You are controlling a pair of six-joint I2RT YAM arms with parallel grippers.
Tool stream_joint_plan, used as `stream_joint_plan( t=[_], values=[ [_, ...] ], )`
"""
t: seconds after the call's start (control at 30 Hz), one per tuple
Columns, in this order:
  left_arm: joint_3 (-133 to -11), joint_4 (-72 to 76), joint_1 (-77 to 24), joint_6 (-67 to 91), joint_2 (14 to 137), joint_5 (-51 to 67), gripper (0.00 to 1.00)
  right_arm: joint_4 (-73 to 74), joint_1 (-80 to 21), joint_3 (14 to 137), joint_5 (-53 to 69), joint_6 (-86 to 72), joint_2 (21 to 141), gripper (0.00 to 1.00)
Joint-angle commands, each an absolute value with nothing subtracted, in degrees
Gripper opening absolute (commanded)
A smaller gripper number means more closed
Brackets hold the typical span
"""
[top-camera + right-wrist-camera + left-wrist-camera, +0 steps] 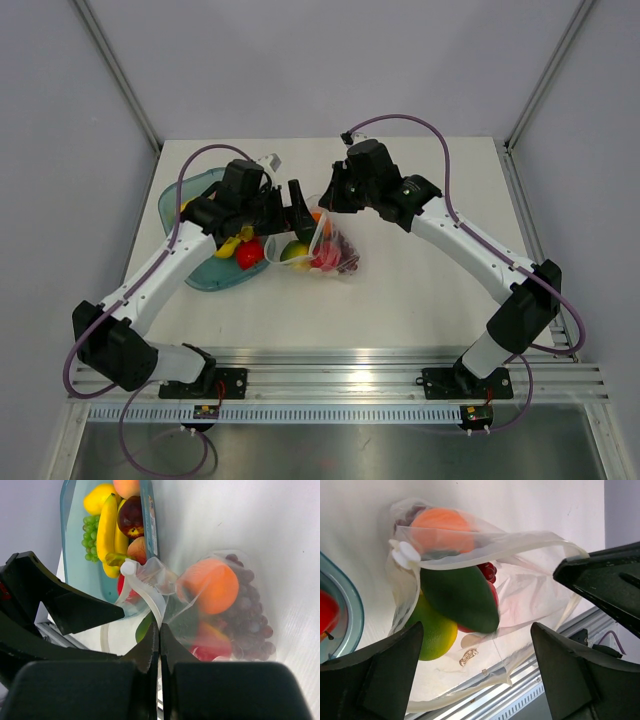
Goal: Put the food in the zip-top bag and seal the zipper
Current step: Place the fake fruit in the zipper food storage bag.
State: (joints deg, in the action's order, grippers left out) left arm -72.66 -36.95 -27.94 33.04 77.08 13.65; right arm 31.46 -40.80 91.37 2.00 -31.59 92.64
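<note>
The clear zip-top bag (335,255) lies at mid-table with its mouth open. Inside it are an orange (442,530), a dark green piece (462,597), a yellow-green fruit (432,637), something red and purple grapes (250,620). The zipper strip (510,545) curves along the mouth, with a white tab (404,554) at one end. My right gripper (159,630) is shut on the bag's mouth edge and holds it up; it also shows in the top view (322,212). My left gripper (476,647) is open and empty, just above the bag's mouth (288,212).
The translucent blue-green bowl (180,205) stands left of the bag and holds bananas (107,527), green grapes (90,535), a red piece (248,255) and other fruits. The table's near edge has an aluminium rail (340,380).
</note>
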Motion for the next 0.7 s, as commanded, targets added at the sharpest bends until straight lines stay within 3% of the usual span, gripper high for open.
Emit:
stream_joint_plan(
  t=[0.0, 0.07, 0.13, 0.17, 0.3, 0.33, 0.37, 0.4, 0.53, 0.6, 0.67],
  values=[
    [-76.28, -37.86, -28.48, 31.48, 75.68, 16.35, 0.95, 29.27, -41.40, 93.08, 0.71, -32.08, 90.35, 0.00],
    [-77.78, -39.72, -28.48, 30.50, 75.41, 15.74, 0.97, 29.35, -41.40, 92.99, 0.62, -31.99, 90.26, 0.00],
    [-79.89, -42.36, -28.48, 29.10, 74.54, 14.86, 0.92, 29.44, -41.40, 92.90, 0.61, -31.90, 90.18, 0.00],
    [-80.33, -43.06, -28.39, 28.74, 74.01, 13.20, 0.84, 29.44, -41.40, 92.90, 0.53, -32.08, 90.26, 0.00],
    [-80.34, -46.23, -26.46, 28.12, 70.67, 7.48, 0.25, 29.36, -41.40, 92.46, 0.35, -32.08, 89.83, 0.00],
    [-79.46, -46.32, -24.37, 28.21, 69.79, 7.12, 0.22, 29.36, -41.48, 92.29, 0.35, -32.08, 89.82, 0.00],
    [-78.50, -46.23, -23.21, 28.30, 69.61, 7.47, 0.22, 29.27, -41.40, 92.20, 0.35, -32.17, 89.74, 0.00],
    [-77.70, -46.58, -22.25, 28.30, 69.70, 7.82, 0.32, 29.18, -41.40, 92.28, 0.35, -32.17, 89.82, 0.00],
    [-72.97, -47.11, -21.27, 28.12, 70.75, 6.24, 0.93, 29.18, -41.40, 92.11, 0.44, -32.26, 89.74, 0.00],
    [-70.94, -46.06, -21.27, 27.95, 72.06, 6.24, 0.95, 29.18, -41.40, 92.28, 0.35, -32.34, 89.82, 0.00],
    [-68.21, -43.88, -21.27, 28.30, 73.73, 7.64, 0.90, 29.35, -41.40, 92.37, 0.35, -32.26, 89.82, 0.00]
  ],
)
